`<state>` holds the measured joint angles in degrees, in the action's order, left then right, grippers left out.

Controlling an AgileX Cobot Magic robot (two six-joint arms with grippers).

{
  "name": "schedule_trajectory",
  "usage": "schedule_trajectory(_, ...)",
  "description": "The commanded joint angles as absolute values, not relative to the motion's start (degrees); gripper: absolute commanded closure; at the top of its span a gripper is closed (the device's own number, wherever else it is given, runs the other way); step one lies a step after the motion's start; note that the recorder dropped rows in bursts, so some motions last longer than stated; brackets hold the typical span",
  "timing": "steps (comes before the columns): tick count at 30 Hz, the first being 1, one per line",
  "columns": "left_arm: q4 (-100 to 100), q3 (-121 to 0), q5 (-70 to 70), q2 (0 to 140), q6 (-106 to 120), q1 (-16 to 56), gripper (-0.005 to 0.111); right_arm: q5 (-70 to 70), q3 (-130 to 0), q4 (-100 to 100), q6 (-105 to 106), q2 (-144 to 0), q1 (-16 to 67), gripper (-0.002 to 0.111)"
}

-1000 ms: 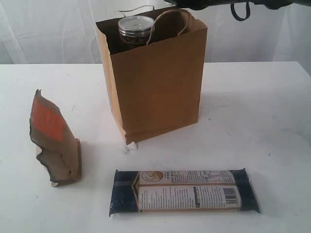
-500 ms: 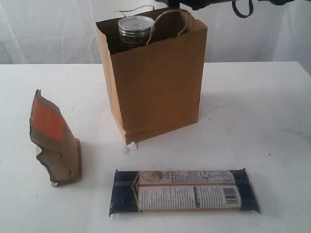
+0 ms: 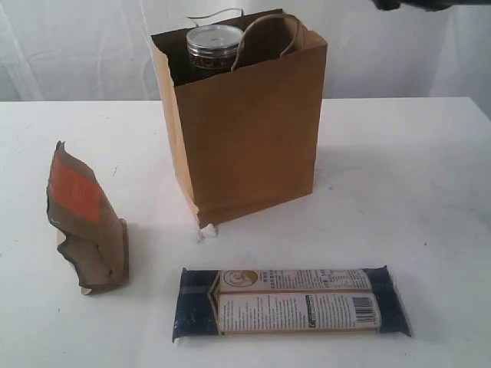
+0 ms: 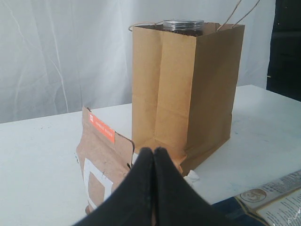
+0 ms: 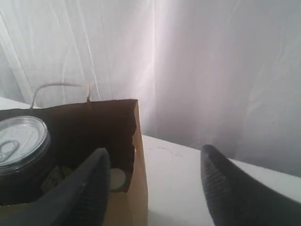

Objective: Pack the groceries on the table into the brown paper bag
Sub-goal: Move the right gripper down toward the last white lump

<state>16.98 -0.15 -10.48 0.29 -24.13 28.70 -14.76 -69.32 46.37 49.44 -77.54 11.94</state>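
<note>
The bag stands upright in the middle of the table, with a white curtain hanging behind it. A can with a pull-tab lid stands inside the bag, its top showing above the near rim, just beside a looped handle. Left of the bag and well apart from it, a pouch stands crumpled and leaning. In front of the bag a long packet lies flat and crosswise. A small white scrap lies against the bag's front bottom corner.

The exterior view shows only a dark bit of the right arm at its top edge, and neither gripper.

The left wrist view shows the left gripper well above the table. Its two black fingers are pressed together and hold nothing. The pouch stands just beyond its tip, the bag rises behind that, and a corner of the packet shows off to one side.

The right wrist view shows the right gripper up by the bag's open top, with its fingers spread wide and empty. One finger crosses the bag's mouth; the other hangs over bare table past the bag's edge. This view looks into the bag. The can sits there near that finger but not touching it. A pale round thing lies lower down, too dim to name.
</note>
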Motion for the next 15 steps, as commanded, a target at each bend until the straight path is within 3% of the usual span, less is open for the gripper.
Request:
schedule_trajectory(1, 17.15, 0.0, -10.9, 0.0, -24.05, 28.67, 0.107, -16.11, -65.35, 46.47, 50.81, -68.56, 11.42, 0.054)
schedule_trajectory(10, 17.15, 0.0, -10.9, 0.0, -24.05, 28.67, 0.107, -25.51, -46.94, 36.43, 34.13, -54.86, 11.32, 0.054)
schedule_trajectory(15, 17.15, 0.0, -10.9, 0.0, -24.05, 28.67, 0.107, -30.38, -38.91, 37.4, 34.01, -56.02, 13.71, 0.054)
